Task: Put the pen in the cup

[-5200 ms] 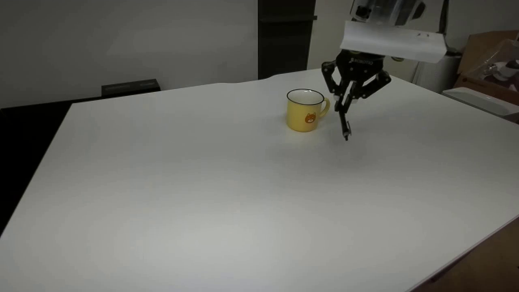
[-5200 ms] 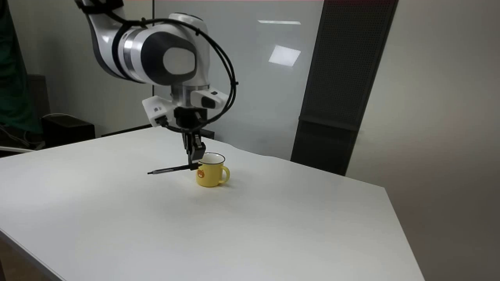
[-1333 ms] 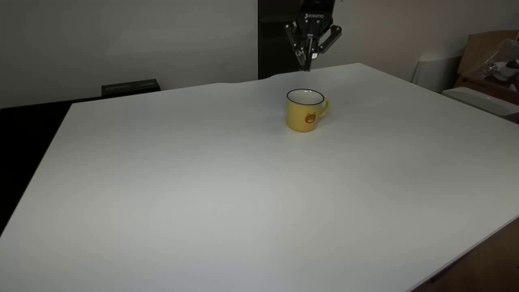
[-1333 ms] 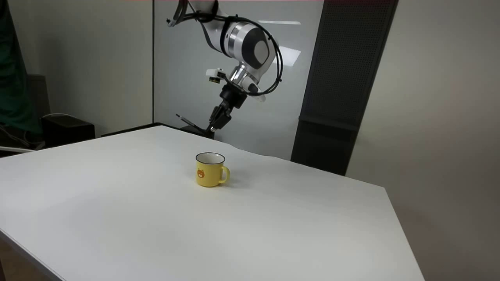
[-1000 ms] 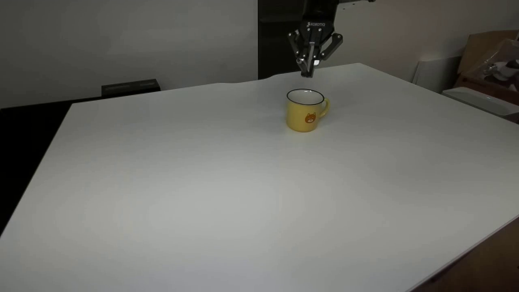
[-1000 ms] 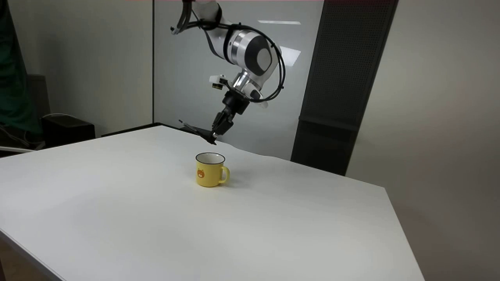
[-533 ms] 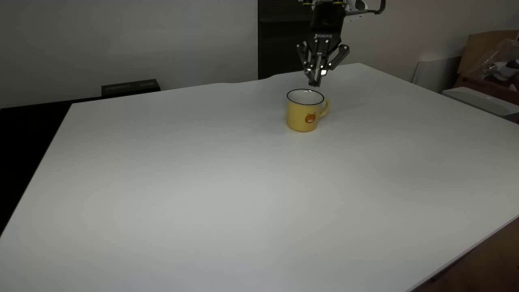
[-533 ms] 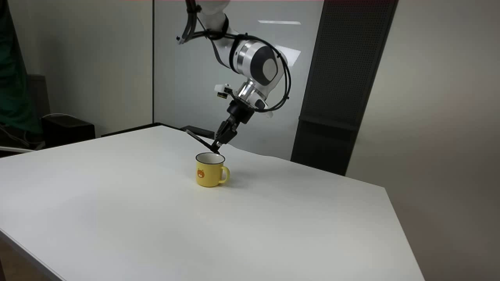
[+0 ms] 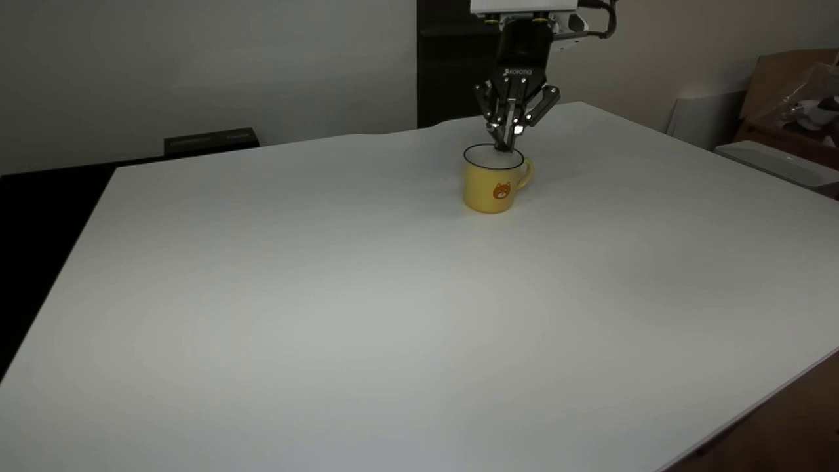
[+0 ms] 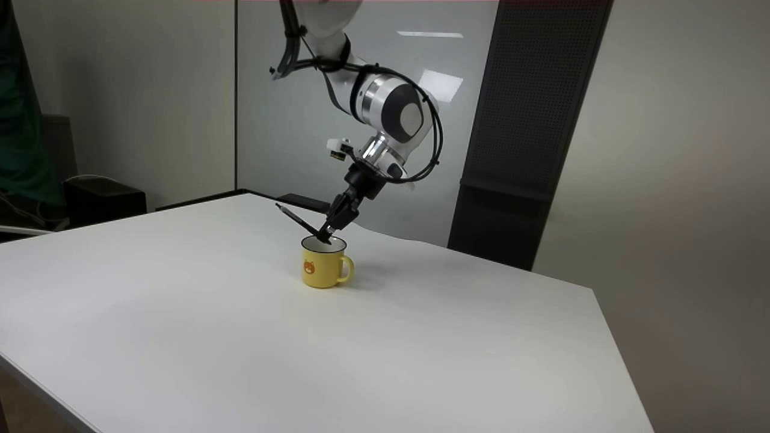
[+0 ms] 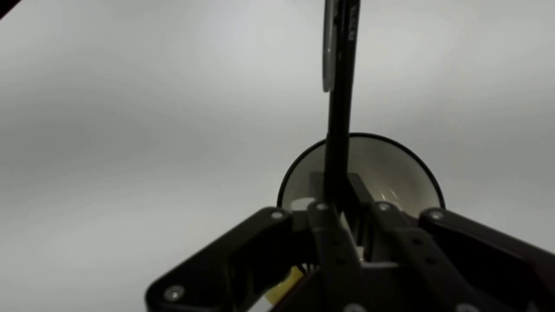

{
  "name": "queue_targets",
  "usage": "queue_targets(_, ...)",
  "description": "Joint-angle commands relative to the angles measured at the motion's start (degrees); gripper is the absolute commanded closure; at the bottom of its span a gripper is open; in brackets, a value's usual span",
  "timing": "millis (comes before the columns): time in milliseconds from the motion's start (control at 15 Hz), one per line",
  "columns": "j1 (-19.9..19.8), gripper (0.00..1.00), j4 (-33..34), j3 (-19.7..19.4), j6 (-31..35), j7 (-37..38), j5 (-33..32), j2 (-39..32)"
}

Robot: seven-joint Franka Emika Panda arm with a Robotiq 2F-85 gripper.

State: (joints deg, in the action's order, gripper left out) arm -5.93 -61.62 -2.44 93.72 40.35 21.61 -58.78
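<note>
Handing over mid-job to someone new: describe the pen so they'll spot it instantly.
On the white table, find the yellow mug, then the black pincer at its mouth. The pen is the dark stick clamped there, slanting up beyond the mug; its slim, straight barrel and clip set it apart from the bulkier pincer.

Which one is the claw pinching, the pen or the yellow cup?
The dark pen, clamped in the claw and slanting upward. The yellow cup isn't gripped; it stands upright on the white table.
</note>
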Motion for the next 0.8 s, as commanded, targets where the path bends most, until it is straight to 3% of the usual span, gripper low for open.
queue_targets(0,-0.5,0.97,4.5,0.8,-2.4,1.9,1.0,-2.4)
queue_targets(67,-0.5,0.66,4.8,0.9,-2.5,1.9,1.1,-2.6)
queue_targets(733,-0.9,0.02,4.7,1.1,-0.4,0.9,2.2,-1.9)
